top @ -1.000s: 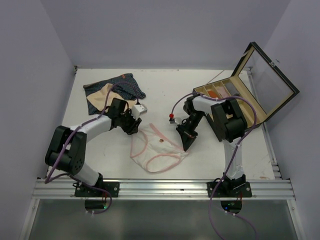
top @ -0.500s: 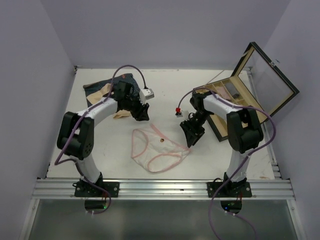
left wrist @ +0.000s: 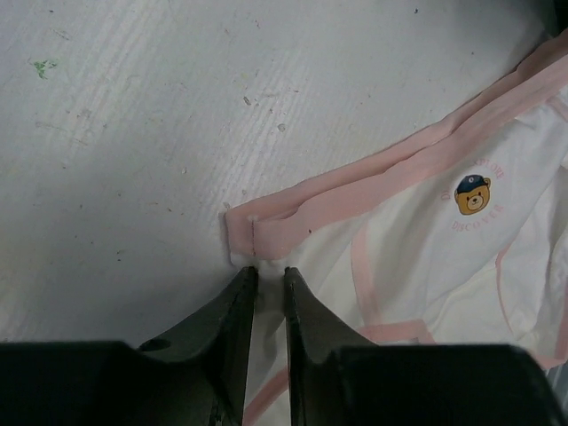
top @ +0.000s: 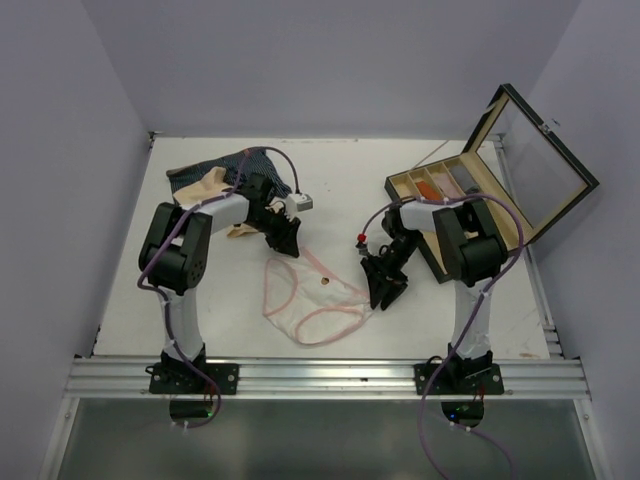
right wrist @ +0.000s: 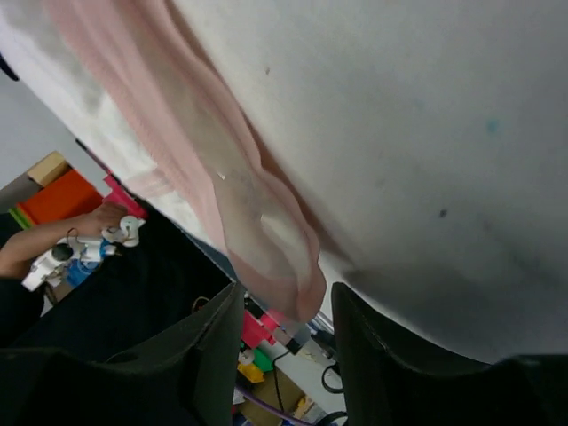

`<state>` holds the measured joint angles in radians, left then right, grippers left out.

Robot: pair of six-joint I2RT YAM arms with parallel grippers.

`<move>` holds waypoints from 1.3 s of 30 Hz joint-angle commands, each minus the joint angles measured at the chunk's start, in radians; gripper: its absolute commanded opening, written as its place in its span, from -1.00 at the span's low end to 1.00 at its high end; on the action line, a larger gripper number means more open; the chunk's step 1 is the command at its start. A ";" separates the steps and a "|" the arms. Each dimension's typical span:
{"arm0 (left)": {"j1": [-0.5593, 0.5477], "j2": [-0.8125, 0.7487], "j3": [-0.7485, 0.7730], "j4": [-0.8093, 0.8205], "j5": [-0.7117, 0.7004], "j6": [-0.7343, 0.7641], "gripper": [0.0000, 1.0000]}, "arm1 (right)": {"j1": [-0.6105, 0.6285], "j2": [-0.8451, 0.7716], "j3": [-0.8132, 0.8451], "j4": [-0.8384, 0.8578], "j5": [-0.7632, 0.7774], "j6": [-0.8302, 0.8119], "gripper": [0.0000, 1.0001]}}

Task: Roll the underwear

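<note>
**Work surface.** The bench [top: 420, 330] is white. The pink-and-white underwear [top: 312, 300] lies spread flat, near the middle of the bench and toward its near edge. Its pink-trimmed waistband faces the far edge. A small bear print [left wrist: 471, 194] shows on the white front panel.

**Other garments.** The navy striped underwear [top: 250, 165] lies crumpled near the far left corner. The beige underwear [top: 208, 185] lies on it, at its near-left side. Both are well apart from the pink-and-white piece.

**Left claw.** The left claw [top: 283, 238] is at the far left corner of the pink-and-white underwear. In the wrist view its fingertips [left wrist: 241, 282] stand a narrow slit apart, just at the folded end of the pink waistband, with white cloth showing in the slit. Whether the cloth is pinched cannot be told.

**Right claw.** The right claw [top: 383, 287] is at the right end of the same garment. Its jaws stand apart, not clamped. A pink fold of the hem [right wrist: 266, 240] reaches between them.

**Box.** The wooden box [top: 455, 195] stands by the right edge, toward the far side. Its glass lid [top: 540, 165] is raised.
</note>
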<state>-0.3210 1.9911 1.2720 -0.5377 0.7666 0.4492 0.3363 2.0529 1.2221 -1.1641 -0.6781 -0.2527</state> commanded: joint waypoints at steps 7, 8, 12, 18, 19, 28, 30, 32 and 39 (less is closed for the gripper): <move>0.019 -0.078 -0.086 0.093 -0.012 -0.087 -0.90 | -0.043 0.171 0.183 0.030 -0.063 0.069 -0.85; 0.020 -0.093 -0.114 0.107 -0.019 -0.092 -0.91 | -0.062 0.182 0.229 0.023 -0.061 0.061 -0.94; 0.045 -0.190 -0.152 0.151 -0.105 -0.109 -0.60 | -0.086 0.227 0.341 -0.051 -0.043 0.009 -1.00; 0.028 -0.417 -0.149 0.208 -0.113 0.038 -0.17 | -0.086 0.228 0.303 -0.086 -0.132 -0.036 -0.97; -0.027 -0.429 -0.134 0.194 -0.125 0.105 -0.17 | -0.086 0.230 0.294 -0.088 -0.141 -0.043 -0.93; -0.461 -0.348 -0.114 0.189 -0.279 0.332 -0.28 | -0.086 0.213 0.222 -0.072 -0.190 -0.054 -0.76; -0.527 -0.322 -0.109 0.197 -0.294 0.350 -0.28 | -0.086 0.194 0.208 -0.063 -0.189 -0.046 -0.91; -0.567 -0.296 -0.108 0.200 -0.329 0.365 -0.28 | -0.086 0.184 0.188 -0.048 -0.184 -0.033 -0.99; -0.665 -0.262 -0.122 0.219 -0.377 0.398 -0.28 | -0.086 0.150 0.139 0.021 -0.164 0.023 -1.00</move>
<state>-0.9653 1.7164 1.1481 -0.3595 0.4202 0.8013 0.2466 2.2349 1.3895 -1.1572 -0.8806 -0.3035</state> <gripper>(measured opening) 0.361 0.019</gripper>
